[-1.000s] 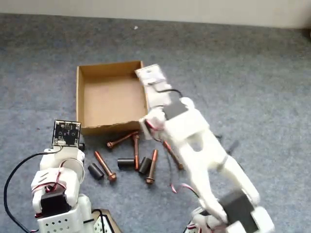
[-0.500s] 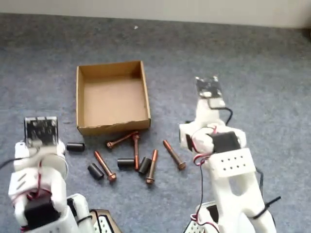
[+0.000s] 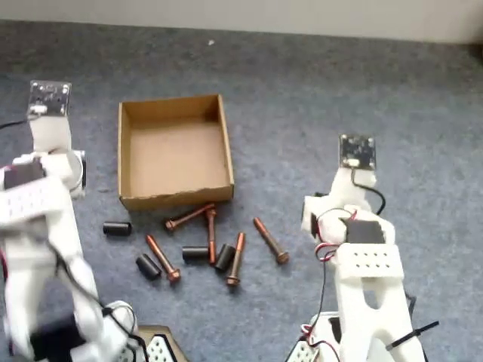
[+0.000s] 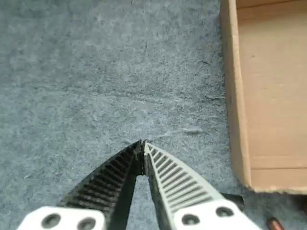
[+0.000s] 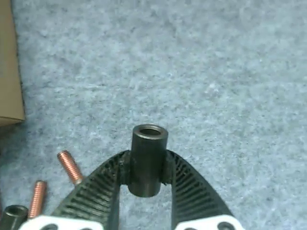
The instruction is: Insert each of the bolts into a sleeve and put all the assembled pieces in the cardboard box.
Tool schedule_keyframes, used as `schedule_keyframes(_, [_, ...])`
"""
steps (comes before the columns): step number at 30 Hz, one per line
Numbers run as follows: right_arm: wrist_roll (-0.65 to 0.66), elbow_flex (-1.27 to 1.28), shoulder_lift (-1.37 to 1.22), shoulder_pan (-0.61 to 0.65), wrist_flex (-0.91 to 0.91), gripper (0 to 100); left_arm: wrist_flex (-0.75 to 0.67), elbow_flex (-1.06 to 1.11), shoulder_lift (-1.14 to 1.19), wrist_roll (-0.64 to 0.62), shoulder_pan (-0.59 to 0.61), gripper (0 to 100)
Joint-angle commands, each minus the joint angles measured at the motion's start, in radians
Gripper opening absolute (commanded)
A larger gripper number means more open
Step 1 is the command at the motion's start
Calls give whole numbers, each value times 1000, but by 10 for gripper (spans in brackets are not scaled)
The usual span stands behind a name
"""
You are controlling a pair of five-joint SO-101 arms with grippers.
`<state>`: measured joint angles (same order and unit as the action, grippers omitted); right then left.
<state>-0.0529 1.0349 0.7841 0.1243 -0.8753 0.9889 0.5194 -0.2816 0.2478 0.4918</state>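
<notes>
Right gripper pinches a black sleeve upright above grey carpet; left gripper pressed together beside the cardboard box; copper bolts lie loose near the box.

We find the bolts and loose sleeves at six o'clock of the cardboard box. The left gripper is at its nine. The right gripper, a sleeve between its jaws, is at four.

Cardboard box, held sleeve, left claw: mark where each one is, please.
cardboard box (image 3: 173,154), high view, bare inner floor.
sleeve (image 5: 149,160), right wrist view, middle of its side.
left claw (image 4: 143,144), left wrist view, where the shut tips meet.
</notes>
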Motion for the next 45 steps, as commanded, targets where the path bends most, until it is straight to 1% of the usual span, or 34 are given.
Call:
schedule_keyframes(1, [-11, -10, 36, -15, 27, 5, -37, -156, 228, 8, -45, 46])
schedule_keyframes(5, [-11, -10, 41, -15, 28, 5, -35, -291, 420, 3, -102, 46])
schedule_keyframes(9, [-11, -8, 36, -13, 24, 5, -34, -380, 530, 2, -165, 45])
schedule_keyframes(14, [-11, -7, 33, -16, 24, 5, -34, -397, 544, 0, -254, 45])
schedule_keyframes(19, [-11, 22, 41, -16, 28, 5, -40, -404, 549, 0, -372, 45])
schedule_keyframes(24, [-11, 28, 41, -15, 28, 5, -40, -481, 555, -72, -449, 46])
schedule_keyframes(27, [-11, 28, 41, -15, 28, 5, -35, -519, 555, -74, -484, 46])
schedule_keyframes(30, [-11, 28, 41, -15, 28, 5, -8, -539, 538, -75, -495, 45])
schedule_keyframes(33, [-11, 28, 41, -18, 28, 5, 112, -579, 476, -75, -492, 45])
schedule_keyframes(37, [-11, 28, 41, -18, 28, 5, 259, -575, 354, -75, -501, 45])
schedule_keyframes(41, [-11, 28, 41, -18, 28, 5, 338, -516, 205, -71, -539, 45])
schedule_keyframes(45, [-11, 28, 41, -19, 28, 5, 351, -383, 62, -71, -619, 45])
